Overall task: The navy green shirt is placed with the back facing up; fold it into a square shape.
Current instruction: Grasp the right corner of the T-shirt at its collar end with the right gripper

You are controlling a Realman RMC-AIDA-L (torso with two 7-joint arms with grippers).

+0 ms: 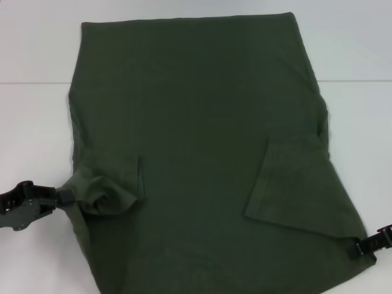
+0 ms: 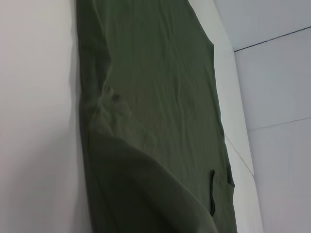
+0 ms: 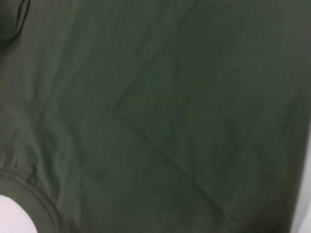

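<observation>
Shirt: one navy green shirt [image 1: 202, 122] on the white table [image 1: 37, 55], near hem cut off.
Left tool [image 1: 61, 197]: clamped on the bunched left sleeve.
Right tool [image 1: 361, 245] (mostly out of frame): grip can't be made out.

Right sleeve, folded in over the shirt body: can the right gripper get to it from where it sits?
Probably yes. The right gripper sits at the navy green shirt's near right edge, and only flat fabric lies between it and the folded-in sleeve.

A plain white table [image 1: 37, 55] fills the scene, crossed by a thin dark seam [image 1: 30, 82] running side to side in the head view, with another pale surface beyond its edge in the left wrist view.
</observation>
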